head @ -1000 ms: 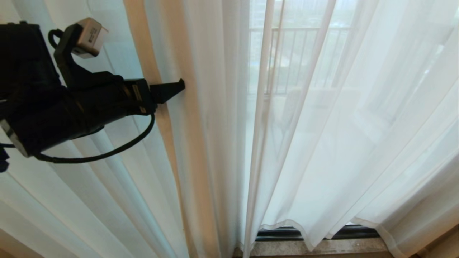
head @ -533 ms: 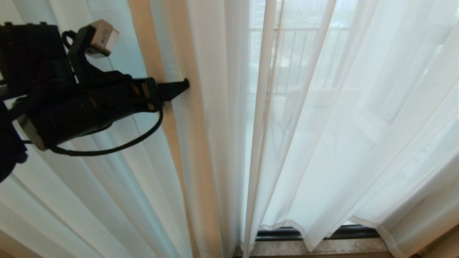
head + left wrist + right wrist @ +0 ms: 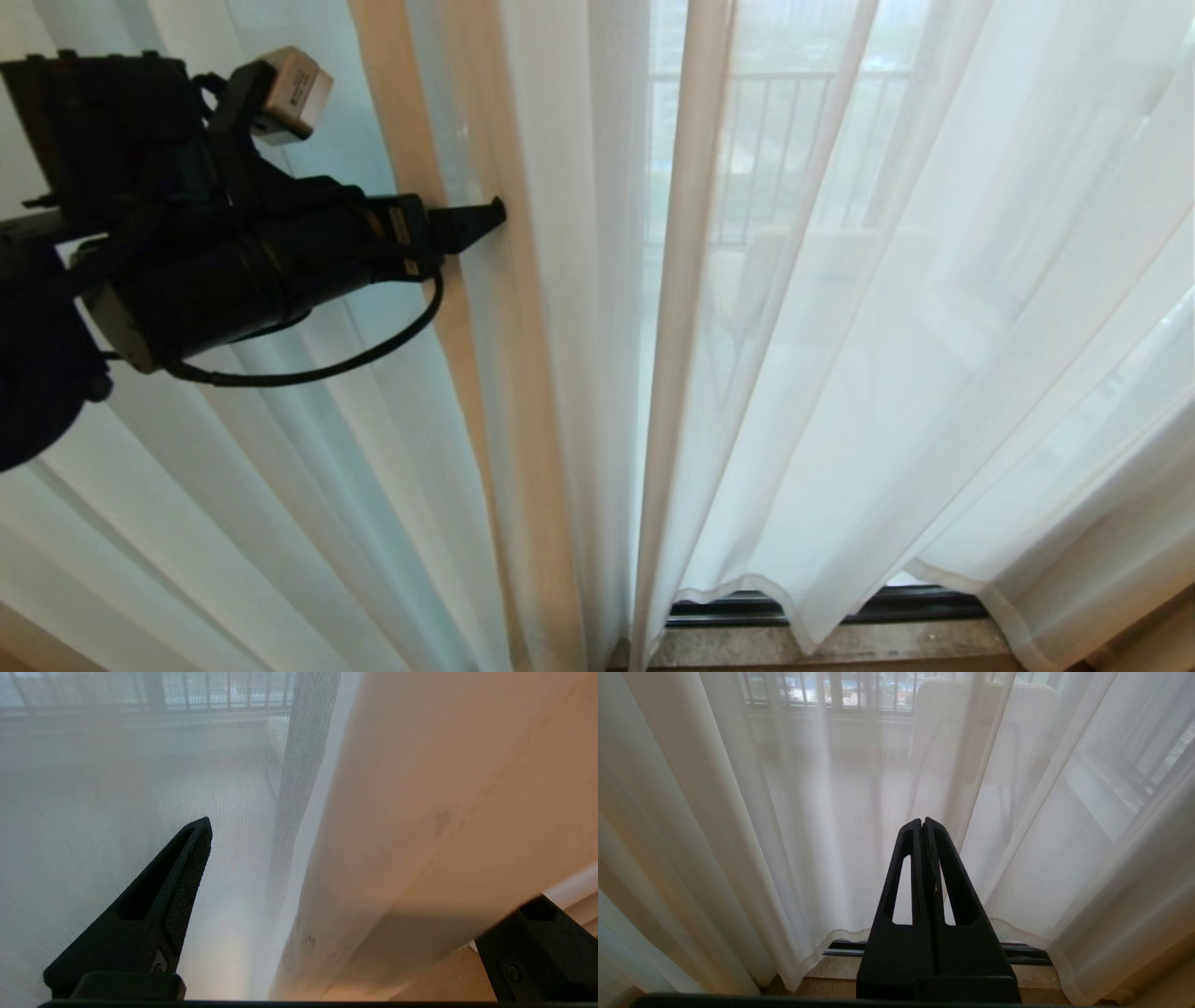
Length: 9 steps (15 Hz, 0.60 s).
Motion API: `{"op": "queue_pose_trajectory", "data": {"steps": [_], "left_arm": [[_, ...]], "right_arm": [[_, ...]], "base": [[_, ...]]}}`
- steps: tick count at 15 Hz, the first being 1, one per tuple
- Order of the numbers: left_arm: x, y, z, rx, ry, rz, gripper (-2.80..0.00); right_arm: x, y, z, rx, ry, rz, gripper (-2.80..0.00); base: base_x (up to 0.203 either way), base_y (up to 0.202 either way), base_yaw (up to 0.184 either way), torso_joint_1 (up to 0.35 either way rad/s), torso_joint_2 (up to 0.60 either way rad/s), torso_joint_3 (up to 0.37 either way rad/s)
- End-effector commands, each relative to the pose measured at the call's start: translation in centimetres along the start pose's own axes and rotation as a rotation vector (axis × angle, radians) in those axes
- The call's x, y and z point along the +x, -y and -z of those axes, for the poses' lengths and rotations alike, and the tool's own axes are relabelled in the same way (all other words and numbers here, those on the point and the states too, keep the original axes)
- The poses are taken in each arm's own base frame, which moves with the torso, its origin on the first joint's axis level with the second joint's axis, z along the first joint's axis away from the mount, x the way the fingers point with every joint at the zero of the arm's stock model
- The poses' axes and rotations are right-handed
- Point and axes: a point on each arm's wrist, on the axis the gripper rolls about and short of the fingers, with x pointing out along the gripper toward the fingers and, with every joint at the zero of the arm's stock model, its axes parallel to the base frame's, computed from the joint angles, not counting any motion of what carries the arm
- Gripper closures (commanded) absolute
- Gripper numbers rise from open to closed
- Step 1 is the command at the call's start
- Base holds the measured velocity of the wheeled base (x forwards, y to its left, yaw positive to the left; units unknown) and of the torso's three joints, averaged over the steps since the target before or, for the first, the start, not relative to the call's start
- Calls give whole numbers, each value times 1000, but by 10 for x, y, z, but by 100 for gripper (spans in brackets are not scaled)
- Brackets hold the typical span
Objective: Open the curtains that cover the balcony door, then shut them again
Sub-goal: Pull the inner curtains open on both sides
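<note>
The sheer white curtains (image 3: 840,327) hang drawn across the whole wall of glass, falling in soft folds to the floor, their hems brushing the dark door track (image 3: 822,609) and stone sill (image 3: 747,646). Behind them the balcony door (image 3: 681,140) shows only dimly, with a railing beyond. The left gripper (image 3: 485,222) is raised on the left, its jaws spread wide around a thicker tan fold (image 3: 420,835) of fabric, gripping nothing. The right gripper (image 3: 923,823) sits low, facing the curtains, its fingers pressed together and empty.
</note>
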Motion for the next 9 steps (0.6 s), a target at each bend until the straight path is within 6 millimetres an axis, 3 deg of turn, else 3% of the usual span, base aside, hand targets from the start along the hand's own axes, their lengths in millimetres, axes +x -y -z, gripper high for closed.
{"op": "queue_pose_trajectory", "data": {"steps": [1, 7, 8, 9], "left_arm": [[6, 0, 1, -2, -3, -2, -280], [8, 0, -1, 0, 48, 7, -280], [10, 0, 0, 2, 74, 8, 0], [11, 0, -1, 3, 80, 9, 0]], "right_arm": [[0, 0, 0, -1, -1, 0, 0], [0, 0, 0, -1, -1, 0, 0], [0, 0, 0, -1, -1, -1, 0], [0, 0, 0, -1, -1, -1, 0]], "base": [[0, 0, 0, 0, 0, 0], [0, 0, 0, 0, 0, 0], [0, 0, 0, 0, 0, 0], [0, 0, 0, 0, 0, 0]]}}
